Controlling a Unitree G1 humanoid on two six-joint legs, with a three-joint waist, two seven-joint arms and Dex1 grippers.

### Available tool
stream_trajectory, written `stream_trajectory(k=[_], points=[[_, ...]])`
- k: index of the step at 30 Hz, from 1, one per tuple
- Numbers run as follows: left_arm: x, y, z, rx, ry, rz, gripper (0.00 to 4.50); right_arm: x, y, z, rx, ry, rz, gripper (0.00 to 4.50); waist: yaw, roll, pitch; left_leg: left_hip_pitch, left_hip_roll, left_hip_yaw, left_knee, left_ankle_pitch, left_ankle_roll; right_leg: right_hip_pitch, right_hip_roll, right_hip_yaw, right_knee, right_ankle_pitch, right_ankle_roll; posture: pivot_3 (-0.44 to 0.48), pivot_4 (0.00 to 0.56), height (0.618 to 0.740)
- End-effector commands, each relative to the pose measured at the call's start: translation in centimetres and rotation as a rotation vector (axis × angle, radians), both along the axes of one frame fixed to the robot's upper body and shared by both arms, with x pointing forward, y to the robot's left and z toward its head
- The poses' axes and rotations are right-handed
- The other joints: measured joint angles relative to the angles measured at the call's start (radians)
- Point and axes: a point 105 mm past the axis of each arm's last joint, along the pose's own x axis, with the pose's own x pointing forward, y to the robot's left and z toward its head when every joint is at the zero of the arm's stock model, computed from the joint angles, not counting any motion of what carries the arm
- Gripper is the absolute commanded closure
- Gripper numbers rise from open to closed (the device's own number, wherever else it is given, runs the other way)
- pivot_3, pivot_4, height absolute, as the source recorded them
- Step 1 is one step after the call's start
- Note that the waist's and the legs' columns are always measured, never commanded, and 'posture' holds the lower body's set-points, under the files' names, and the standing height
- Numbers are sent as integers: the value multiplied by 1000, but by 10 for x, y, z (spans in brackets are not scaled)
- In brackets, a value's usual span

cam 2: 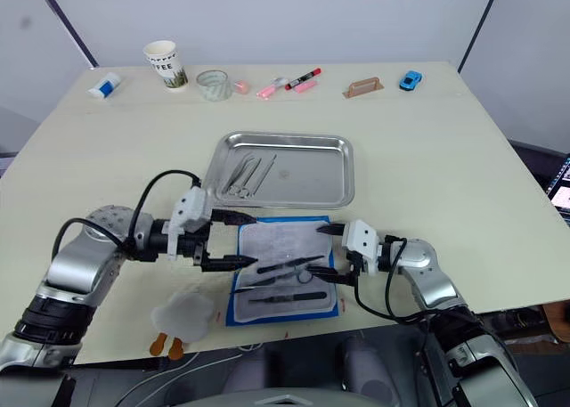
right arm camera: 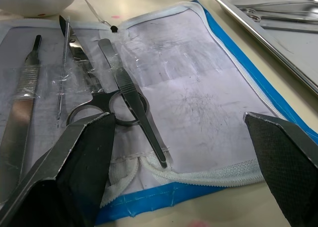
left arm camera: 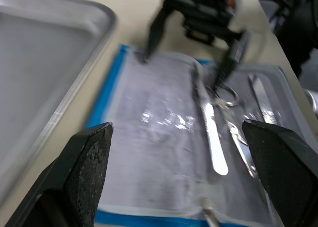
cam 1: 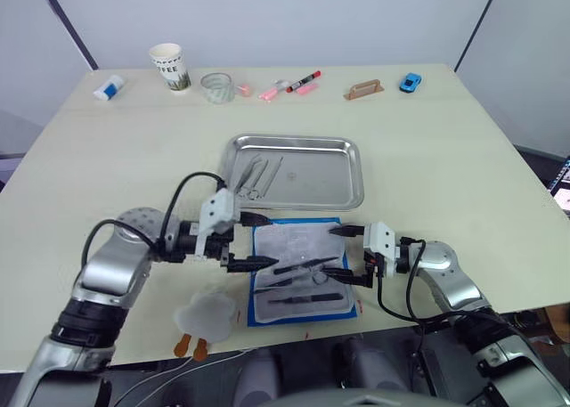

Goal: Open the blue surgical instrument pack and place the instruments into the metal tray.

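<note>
Pack: blue surgical instrument pack (cam 1: 301, 271) lying unfolded and flat, pale lining up, close to the table's near edge, just on the near side of the metal tray

Tray: metal tray (cam 1: 343, 186) at the table's middle, long side facing the pack, apart from it by a thin strip of table (cam 1: 463, 166)

Instruments in tray: a few slim silver tools (cam 1: 256, 176) grouped at the tray's left end, ring handles toward the near rim

Instruments on pack: ring-handled scissors (right arm camera: 107, 104), flat tweezers (right arm camera: 131, 95), a ribbed straight handle (right arm camera: 25, 85) and a thin probe (right arm camera: 63, 63), all side by side on the lining's near half

Left tool: left tool (cam 1: 248, 241) at the pack's left border, fingers spread wide, one tip over the far-left corner, the other by the middle of the left edge, nothing between them

Right tool: right tool (cam 1: 341, 255) at the pack's right border, fingers likewise spread wide, one tip near the far-right corner, the other low by the ring handles; contact with the lining not clear, nothing pinched

Far edge of table: paper cup (cam 1: 170, 67), clear glass jar (cam 1: 216, 87), pink and red markers (cam 1: 292, 85), tan holder (cam 1: 363, 89), blue toy car (cam 1: 410, 83), white tube (cam 1: 109, 87) toward the far-left corner

Near-left of pack: white toy with orange-brown feet (cam 1: 205, 317) at the table's near edge
</note>
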Motion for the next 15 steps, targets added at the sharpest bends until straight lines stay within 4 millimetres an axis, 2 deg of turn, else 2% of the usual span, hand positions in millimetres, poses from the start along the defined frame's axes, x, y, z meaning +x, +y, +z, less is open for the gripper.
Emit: stream_trajectory(k=[1, 15], points=[[-3, -5, -7, 45, -73, -40, 121, -22, -20, -66, -200, 211, -44, 0, 0, 0, 0, 0, 0, 0, 0, 0, 0, 0, 0, 0, 0, 0, 0, 0, 150, 737], [1, -11, -30, 99, -131, -64, 121, -20, -22, -64, -211, 207, -36, 0, 3, 0, 0, 0, 0, 1, 0, 0, 0, 0, 0, 1, 0, 0, 0, 0, 150, 737]])
